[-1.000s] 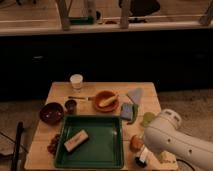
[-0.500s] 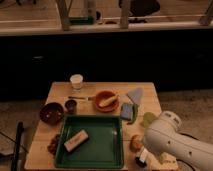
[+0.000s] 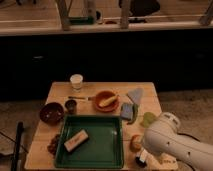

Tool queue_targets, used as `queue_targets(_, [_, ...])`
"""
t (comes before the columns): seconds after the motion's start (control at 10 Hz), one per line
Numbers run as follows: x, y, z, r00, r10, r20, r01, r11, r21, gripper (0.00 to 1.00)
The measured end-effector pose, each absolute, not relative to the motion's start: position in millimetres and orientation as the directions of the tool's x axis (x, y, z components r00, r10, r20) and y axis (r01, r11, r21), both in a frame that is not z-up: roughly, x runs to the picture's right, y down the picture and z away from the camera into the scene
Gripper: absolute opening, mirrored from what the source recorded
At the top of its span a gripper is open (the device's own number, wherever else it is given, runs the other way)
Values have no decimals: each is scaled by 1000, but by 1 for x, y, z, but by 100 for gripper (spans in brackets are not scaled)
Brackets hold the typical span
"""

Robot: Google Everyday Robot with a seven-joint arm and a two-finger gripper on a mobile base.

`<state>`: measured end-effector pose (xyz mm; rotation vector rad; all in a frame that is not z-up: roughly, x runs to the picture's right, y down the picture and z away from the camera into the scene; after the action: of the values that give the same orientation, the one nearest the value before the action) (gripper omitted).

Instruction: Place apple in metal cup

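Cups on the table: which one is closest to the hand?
The light green cup, by the right edge; the hand hangs at the front right corner.

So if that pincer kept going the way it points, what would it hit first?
Probably the table itself. The pincer hangs at its near right corner, seemingly pointing down just beside the apple, though depth is unclear.

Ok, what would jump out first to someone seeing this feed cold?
The big green tray fills the table's near centre, holding a tan block. The white arm bulks in at lower right, its gripper low, close by the apple; the metal cup sits across the tray, by the brown bowl.
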<state>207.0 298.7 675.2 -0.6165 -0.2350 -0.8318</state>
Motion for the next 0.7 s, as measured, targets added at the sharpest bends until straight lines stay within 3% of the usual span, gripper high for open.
queue_targets(0.7, [191,290,709,702,-583,409,712,566,-415,80])
